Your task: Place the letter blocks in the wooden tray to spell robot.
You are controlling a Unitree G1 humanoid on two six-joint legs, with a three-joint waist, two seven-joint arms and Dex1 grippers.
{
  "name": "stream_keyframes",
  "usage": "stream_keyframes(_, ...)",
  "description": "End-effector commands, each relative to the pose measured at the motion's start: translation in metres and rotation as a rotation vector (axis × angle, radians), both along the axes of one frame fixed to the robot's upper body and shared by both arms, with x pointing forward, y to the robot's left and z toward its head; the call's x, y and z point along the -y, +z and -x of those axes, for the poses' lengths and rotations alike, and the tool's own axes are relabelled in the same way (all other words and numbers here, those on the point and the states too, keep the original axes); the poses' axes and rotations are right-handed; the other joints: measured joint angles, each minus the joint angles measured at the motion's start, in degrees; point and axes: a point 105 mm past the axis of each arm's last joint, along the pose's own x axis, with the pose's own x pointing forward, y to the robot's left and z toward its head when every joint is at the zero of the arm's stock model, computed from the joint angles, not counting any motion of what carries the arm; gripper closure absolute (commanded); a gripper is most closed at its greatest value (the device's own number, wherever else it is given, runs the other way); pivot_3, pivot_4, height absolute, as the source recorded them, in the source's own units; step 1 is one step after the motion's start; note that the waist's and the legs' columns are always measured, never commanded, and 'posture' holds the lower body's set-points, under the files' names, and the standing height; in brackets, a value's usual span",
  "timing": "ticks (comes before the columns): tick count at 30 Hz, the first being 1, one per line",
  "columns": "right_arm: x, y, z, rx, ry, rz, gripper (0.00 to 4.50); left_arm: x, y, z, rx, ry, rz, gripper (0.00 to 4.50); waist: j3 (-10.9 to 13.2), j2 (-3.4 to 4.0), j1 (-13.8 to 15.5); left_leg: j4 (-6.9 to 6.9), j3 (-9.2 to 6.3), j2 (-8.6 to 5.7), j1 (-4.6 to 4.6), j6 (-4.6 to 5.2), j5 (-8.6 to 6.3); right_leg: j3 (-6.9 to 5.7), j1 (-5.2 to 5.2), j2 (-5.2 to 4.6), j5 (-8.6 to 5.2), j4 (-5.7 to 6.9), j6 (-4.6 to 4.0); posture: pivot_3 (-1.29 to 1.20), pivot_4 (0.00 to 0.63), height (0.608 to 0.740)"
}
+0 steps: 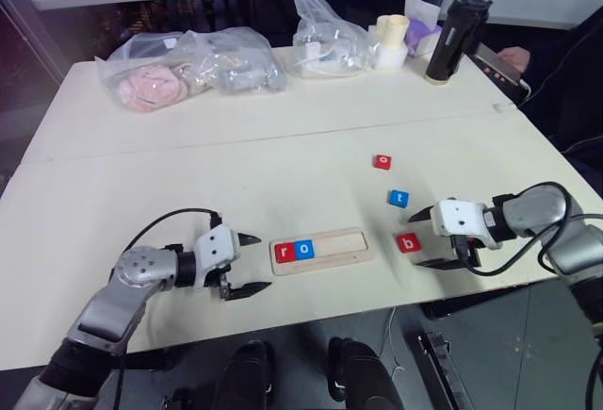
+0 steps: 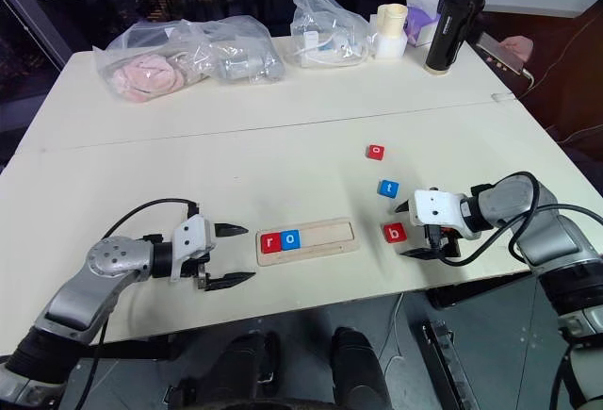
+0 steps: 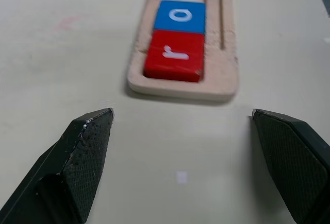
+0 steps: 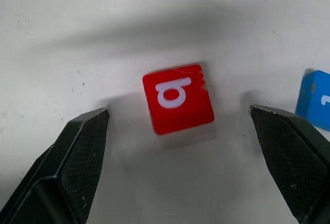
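Cream tabletop (image 1: 188, 193) stretched wide, bags pushed to its far edge, leaving room for the spelling. At the near edge the wooden tray (image 1: 344, 240) held a red r (image 1: 285, 251) and blue o (image 1: 304, 249) at its left end. To its right, the right gripper (image 4: 178, 131) stood released, fingers spread either side of the red b (image 4: 178, 98), seemingly ready to pinch it. Blue t (image 1: 399, 198) and red o (image 1: 382, 161) waited beyond. Beside the tray's left end, the left gripper (image 3: 180, 147) idled, spread wide, empty.

Pale wooden tray (image 1: 320, 250) holds red r block (image 1: 285, 252), blue o block (image 1: 304, 250). Red b block (image 1: 408, 243), blue t block (image 1: 399, 198), red o block (image 1: 382, 161) on cream worktop (image 1: 188, 184).
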Motion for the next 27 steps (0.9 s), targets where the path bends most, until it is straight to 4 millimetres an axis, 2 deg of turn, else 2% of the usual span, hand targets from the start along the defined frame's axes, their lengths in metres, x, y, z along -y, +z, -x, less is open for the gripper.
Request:
stream_keyframes(1, -0.003, 0.007, -0.004, -0.005, -0.003, -0.035, 0.05, 0.002, 0.019, 0.006, 0.030, -0.039, 0.046, 0.00, 0.00, 0.00, 0.01, 0.02, 0.00, 0.00, 0.00, 0.00, 0.00, 0.00, 0.01, -0.01, 0.00, 0.00, 0.00, 0.00, 0.150, 0.740)
stream_keyframes(11, -0.003, 0.001, -0.011, -0.019, -0.022, -0.046, 0.05, -0.002, 0.040, 0.007, 0.055, -0.067, 0.107, 0.00, 0.00, 0.01, -0.05, 0.41, -0.02, 0.01, -0.02, -0.01, -0.01, 0.00, 0.11, -0.02, 0.02, 0.09, -0.03, 0.00, 0.150, 0.740)
stream_keyframes(19, -0.005, 0.002, -0.014, -0.019, -0.016, -0.049, 0.05, 0.005, 0.094, 0.005, 0.089, -0.097, 0.255, 0.00, 0.00, 0.01, -0.09, 0.48, -0.03, 0.01, -0.03, -0.01, -0.01, -0.01, 0.14, 0.01, 0.05, 0.17, -0.03, 0.00, 0.150, 0.740)
stream_keyframes(22, -0.005, 0.000, -0.014, -0.020, -0.013, -0.042, 0.83, 0.008, 0.108, 0.002, 0.113, -0.088, 0.316, 0.00, 0.00, 0.01, -0.12, 0.49, -0.01, 0.01, -0.02, -0.01, 0.00, 0.00, 0.14, 0.03, 0.06, 0.21, 0.00, 0.00, 0.150, 0.740)
stream_keyframes(27, -0.004, 0.000, -0.015, -0.021, -0.011, -0.030, 3.35, 0.008, 0.123, 0.000, 0.138, -0.065, 0.436, 0.00, 0.00, 0.00, -0.11, 0.58, -0.01, 0.01, 0.01, 0.00, 0.00, 0.01, 0.21, 0.05, 0.10, 0.22, 0.06, 0.00, 0.150, 0.740)
